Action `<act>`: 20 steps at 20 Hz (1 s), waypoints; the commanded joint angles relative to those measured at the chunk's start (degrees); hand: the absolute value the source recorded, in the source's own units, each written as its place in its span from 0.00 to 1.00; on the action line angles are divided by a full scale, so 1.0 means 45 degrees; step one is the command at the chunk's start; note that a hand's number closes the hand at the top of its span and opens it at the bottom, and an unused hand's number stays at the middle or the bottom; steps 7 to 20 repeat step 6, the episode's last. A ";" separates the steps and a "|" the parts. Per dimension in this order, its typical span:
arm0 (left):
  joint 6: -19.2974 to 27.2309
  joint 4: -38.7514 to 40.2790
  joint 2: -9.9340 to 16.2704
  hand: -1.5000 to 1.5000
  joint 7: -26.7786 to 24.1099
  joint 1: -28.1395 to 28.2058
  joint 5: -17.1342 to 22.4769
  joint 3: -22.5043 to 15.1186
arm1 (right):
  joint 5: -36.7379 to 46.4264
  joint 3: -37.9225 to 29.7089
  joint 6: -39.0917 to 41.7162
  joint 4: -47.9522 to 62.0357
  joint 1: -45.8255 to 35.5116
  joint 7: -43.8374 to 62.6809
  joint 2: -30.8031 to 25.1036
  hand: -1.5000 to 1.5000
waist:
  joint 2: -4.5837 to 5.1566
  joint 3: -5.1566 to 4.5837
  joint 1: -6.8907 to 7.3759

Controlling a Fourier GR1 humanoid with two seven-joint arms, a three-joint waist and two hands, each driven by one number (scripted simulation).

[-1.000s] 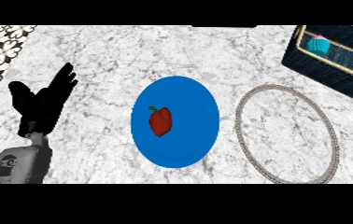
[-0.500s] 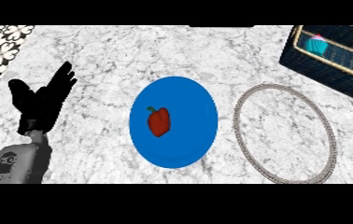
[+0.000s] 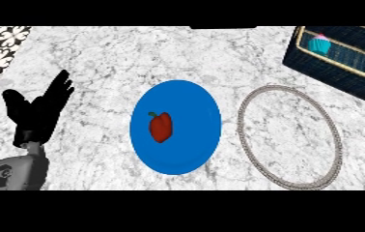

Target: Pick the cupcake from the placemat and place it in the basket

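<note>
Head view shows the left hand resting at the bench's left edge, fingers straight, slightly spread and pointing up, holding nothing. Right of the fingers, across a strip of bare marble, lies a blue plate with a red pepper on it. Further right a grey ring lies flat, just beside the plate. Far right, at the top corner, the cupcake sits in a dark basket cut by the edge.
</note>
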 commanded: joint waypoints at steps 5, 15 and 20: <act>0.0024 -0.0418 0.0052 0.50 0.0525 -0.0248 0.0187 0.0117 | -0.2593 -0.2156 0.4708 -0.0214 0.3982 -0.1262 -0.1933 0.00 | 0.0028 0.0026 -0.0099; -0.0547 0.0212 0.0295 0.50 -0.0584 0.0333 0.0241 0.0335 | -0.2689 -0.1855 0.4930 -0.1336 0.3908 0.0049 -0.2040 0.00 | 0.0027 -0.0007 0.0021; -0.0547 0.0212 0.0295 0.50 -0.0584 0.0333 0.0241 0.0335 | -0.2689 -0.1855 0.4930 -0.1336 0.3908 0.0049 -0.2040 0.00 | 0.0027 -0.0007 0.0021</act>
